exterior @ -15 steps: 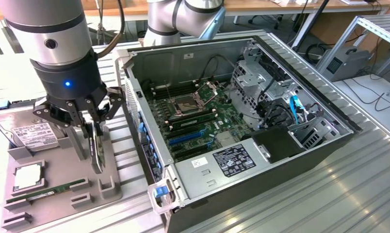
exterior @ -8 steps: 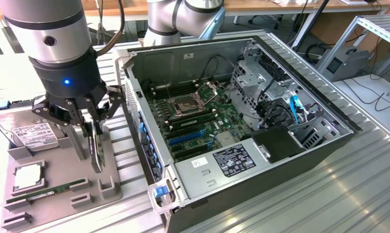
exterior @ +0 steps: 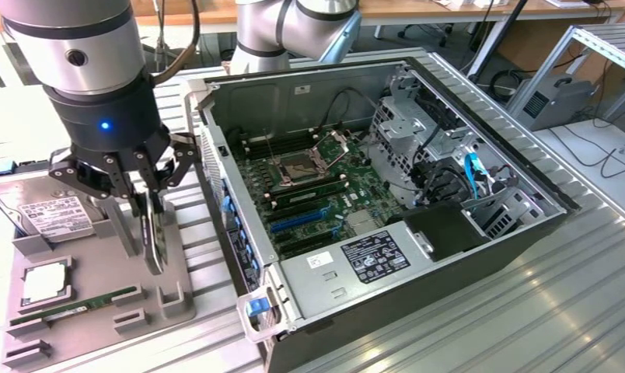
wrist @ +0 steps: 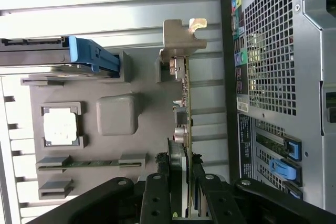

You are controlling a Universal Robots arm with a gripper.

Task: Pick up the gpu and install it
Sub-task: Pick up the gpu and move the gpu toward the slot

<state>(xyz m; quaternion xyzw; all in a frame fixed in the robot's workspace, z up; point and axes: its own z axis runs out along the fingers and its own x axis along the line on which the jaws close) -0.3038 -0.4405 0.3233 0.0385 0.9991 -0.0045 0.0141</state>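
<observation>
The pincer (exterior: 150, 203) was clamped on the gpu (exterior: 155, 237), its dark fingers (wrist: 156, 198) pressed against both flat faces of the thin card. The gpu stood upright on its long edge at the grey tray (exterior: 105, 326), at the side of the tray nearest the computer case (exterior: 323, 85); whether it rested in its slot or hung just clear of it could not be told. In the wrist view its silver bracket (wrist: 181, 40) sat at the end far from the pincer.

On the same tray lay a narrow green memory stick (exterior: 76, 305), a square silver processor (exterior: 45, 281) and a boxy hard drive (exterior: 45, 210) with a white label, all apart from the card.

Just beside the tray, toward the exterior view's right, the computer case lay open on the slatted metal tabletop (exterior: 520, 311), its green board (exterior: 328, 206) exposed. Beyond it stood a desk (exterior: 437, 9) and a metal rack (exterior: 603, 47).
</observation>
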